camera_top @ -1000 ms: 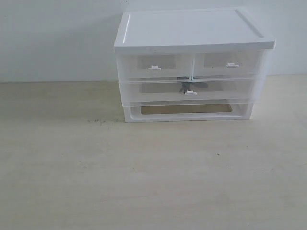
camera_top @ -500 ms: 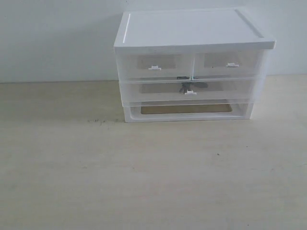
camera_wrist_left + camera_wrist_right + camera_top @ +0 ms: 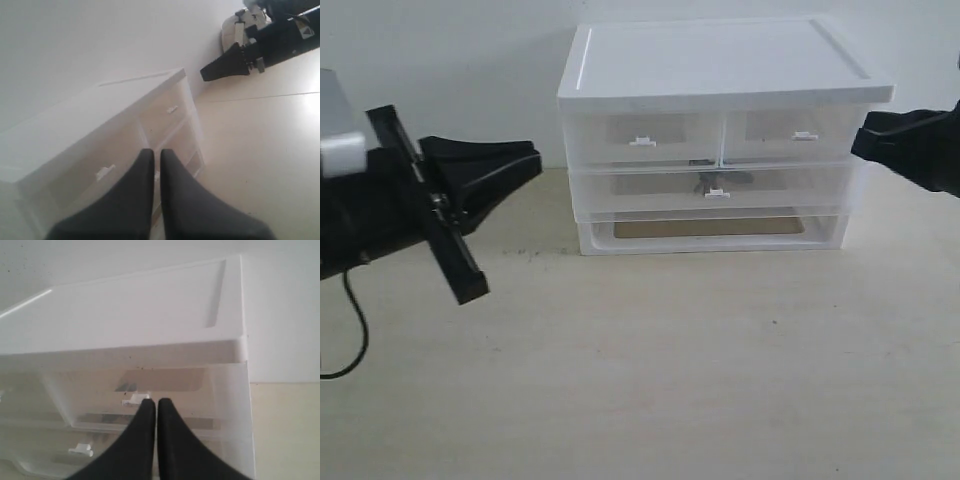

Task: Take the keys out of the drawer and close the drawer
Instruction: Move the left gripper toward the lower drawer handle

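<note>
The keys (image 3: 712,181) lie inside the shut drawer (image 3: 790,188), just behind its small handle (image 3: 717,194), between the two pairs of jaws. The drawer's length runs from one pair toward the other. Both pairs are pressed together and empty, and the right jaws seem nearer.

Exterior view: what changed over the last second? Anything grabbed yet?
Both arms came into view: the left gripper from the left edge and the right gripper from the right edge, each pointing toward the cabinet. Both are shut and hold nothing. The drawer stayed closed with the keys inside it, and the cabinet did not move.
</note>
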Action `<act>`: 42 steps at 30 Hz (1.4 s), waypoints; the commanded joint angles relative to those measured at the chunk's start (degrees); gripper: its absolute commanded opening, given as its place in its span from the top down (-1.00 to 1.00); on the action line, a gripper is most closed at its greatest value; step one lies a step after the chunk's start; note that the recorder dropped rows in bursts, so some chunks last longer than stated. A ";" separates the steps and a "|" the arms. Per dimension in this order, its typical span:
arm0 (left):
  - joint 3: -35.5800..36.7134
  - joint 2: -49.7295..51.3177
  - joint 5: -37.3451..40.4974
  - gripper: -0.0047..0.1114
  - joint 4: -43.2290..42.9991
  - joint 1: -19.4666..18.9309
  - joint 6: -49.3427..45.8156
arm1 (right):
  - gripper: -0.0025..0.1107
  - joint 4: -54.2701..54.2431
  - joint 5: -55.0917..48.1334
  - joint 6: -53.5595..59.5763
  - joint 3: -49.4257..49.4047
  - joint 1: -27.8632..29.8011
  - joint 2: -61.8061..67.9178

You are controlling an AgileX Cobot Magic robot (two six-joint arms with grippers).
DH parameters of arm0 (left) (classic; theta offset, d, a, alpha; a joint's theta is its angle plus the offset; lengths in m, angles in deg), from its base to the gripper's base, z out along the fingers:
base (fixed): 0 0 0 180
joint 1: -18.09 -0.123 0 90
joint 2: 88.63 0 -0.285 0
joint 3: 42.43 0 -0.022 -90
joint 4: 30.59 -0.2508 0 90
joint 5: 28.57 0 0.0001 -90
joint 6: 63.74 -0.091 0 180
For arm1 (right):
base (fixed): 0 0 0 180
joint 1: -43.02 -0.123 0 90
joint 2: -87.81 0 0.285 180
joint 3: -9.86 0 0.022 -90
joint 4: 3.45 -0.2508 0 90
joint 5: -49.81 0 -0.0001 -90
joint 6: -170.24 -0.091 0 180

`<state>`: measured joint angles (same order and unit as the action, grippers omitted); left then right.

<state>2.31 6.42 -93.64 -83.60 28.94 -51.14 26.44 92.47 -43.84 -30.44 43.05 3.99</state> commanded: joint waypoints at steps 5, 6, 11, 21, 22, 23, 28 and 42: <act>-13.21 15.02 6.58 0.84 3.09 8.40 -11.75 | 0.96 3.92 1.40 -6.09 7.47 -0.05 9.55; -15.18 16.54 8.56 0.84 3.20 9.35 -13.44 | 0.96 3.92 1.50 -6.09 7.99 -0.05 10.18; -23.90 23.21 14.65 0.59 3.65 13.78 -22.49 | 0.96 4.32 1.50 -6.33 10.03 -0.05 12.17; -36.48 35.22 19.05 0.02 10.62 19.60 -50.61 | 0.96 4.43 1.78 -6.33 10.44 -0.05 12.26; -37.61 36.27 19.05 0.02 10.80 19.88 -52.30 | 0.96 4.43 1.78 -6.33 10.44 -0.05 12.26; -38.62 37.24 19.05 0.02 10.80 20.16 -53.12 | 0.96 4.43 1.78 -6.33 10.44 -0.05 12.26; -42.84 41.25 19.05 0.02 10.80 21.16 -54.75 | 0.96 4.43 1.78 -6.33 10.44 -0.05 12.26; -48.86 48.81 18.37 0.23 20.70 21.16 -75.41 | 0.96 4.54 1.78 -6.33 10.44 -0.05 12.26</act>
<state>-46.14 54.65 -75.10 -64.10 50.05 -123.22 30.59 93.84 -50.26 -20.16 43.05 16.20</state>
